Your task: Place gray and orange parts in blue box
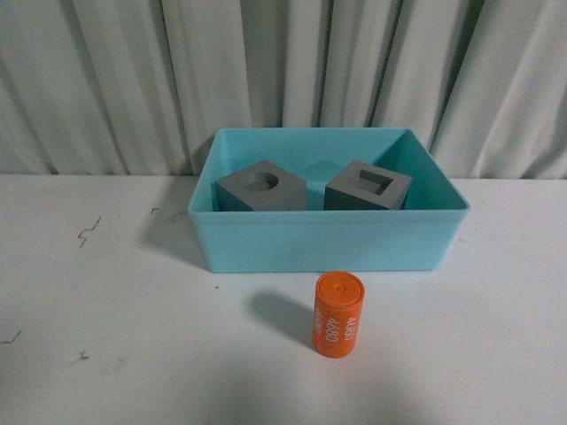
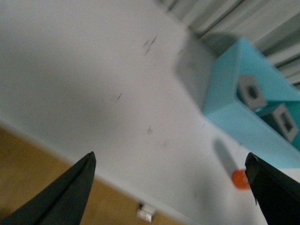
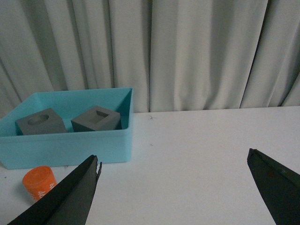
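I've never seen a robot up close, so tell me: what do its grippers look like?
The left gripper and the right gripper each show two plain matte black fingers, flat-sided and tapering to a point. No cables, markings or labels are visible on them, and the arms themselves are out of view.

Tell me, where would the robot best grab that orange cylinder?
Probably around its curved side, near mid-height, coming from above. The cylinder stands upright, clear of the box behind it, so both flanks are free.
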Available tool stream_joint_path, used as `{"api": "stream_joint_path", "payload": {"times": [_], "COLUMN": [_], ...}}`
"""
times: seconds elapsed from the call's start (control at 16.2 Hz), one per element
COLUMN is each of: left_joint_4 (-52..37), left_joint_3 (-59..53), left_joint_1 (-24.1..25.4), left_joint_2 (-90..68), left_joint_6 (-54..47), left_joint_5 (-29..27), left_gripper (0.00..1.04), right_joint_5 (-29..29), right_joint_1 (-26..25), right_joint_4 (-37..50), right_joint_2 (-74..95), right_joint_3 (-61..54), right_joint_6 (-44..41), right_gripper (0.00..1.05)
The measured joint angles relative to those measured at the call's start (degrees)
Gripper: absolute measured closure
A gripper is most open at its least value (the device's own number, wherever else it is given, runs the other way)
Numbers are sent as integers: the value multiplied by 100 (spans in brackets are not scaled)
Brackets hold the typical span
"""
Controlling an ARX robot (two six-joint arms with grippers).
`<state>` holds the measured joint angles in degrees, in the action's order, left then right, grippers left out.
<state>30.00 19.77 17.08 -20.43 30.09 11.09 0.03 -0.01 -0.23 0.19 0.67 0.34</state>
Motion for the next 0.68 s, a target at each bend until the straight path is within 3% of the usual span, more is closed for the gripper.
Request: {"api": "stream_joint_path", "payload": {"times": [0.06,0.18,0.31,0.37,0.43,0.49,0.68], "left_joint_4": [-1580,-2953,-2994,-2916,-2920,-2940,-2955], "left_joint_3": [-634,-1329,-1432,-1532,-1576,-1598,-1698], "left_joint_1": [63,-444,-772,-1237,-1742,-1753,-1705], "left_joint_2": [568,1416,1539,1624,1690,1714,1799], "left_joint_6": [-595,-2135,-2723,-2811,-2874,-2896,-2909], "left_joint_5": [385,190,-153,-743,-992,-1043,-1110], "left_gripper": [18,43,66,81,94,104,103], "right_joint_5": [-2,-2,0,0,0,-2,0], "right_joint_1": [0,0,0,0,0,0,0], "right_joint_4": [0,4,0,4,-2,2,0], "right_joint_2": [0,2,2,0,2,2,2], "right_joint_3": [0,0,0,0,0,0,0], "right_joint_6": [0,-2,-2,-2,-2,-2,-2], "right_gripper": [6,6,6,6,6,6,6]}}
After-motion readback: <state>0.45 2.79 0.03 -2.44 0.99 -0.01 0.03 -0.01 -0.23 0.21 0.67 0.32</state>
